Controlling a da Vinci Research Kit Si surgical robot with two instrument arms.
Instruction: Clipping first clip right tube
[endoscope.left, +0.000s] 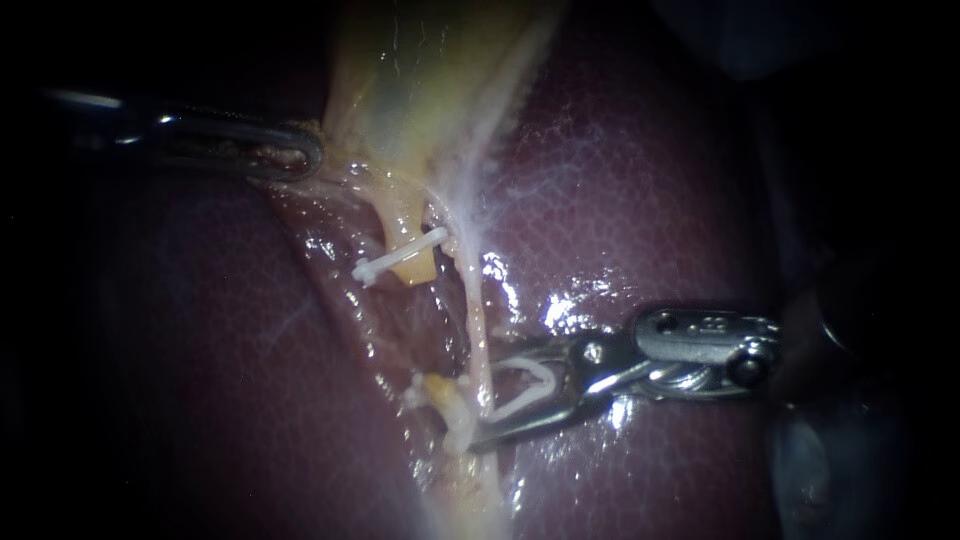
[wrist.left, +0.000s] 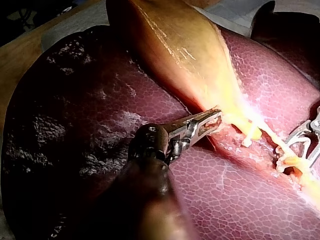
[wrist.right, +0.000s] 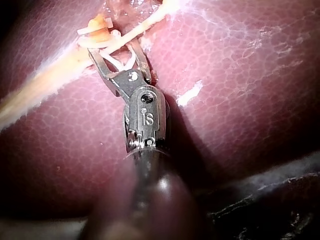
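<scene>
Straddling right tube (wrist.right: 150, 20): right instrument's (wrist.right: 116, 50) clip (wrist.right: 120, 64)

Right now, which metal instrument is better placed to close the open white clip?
The right instrument: its jaws hold the white V-shaped clip astride the thin pale tube. The left instrument holds the yellowish gallbladder.

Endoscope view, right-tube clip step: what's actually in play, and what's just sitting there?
In play:
right instrument
white clip it carries, open
right tube it straddles
left instrument, holding the gallbladder

Just there:
shut clip on the yellow stub
liver
</scene>
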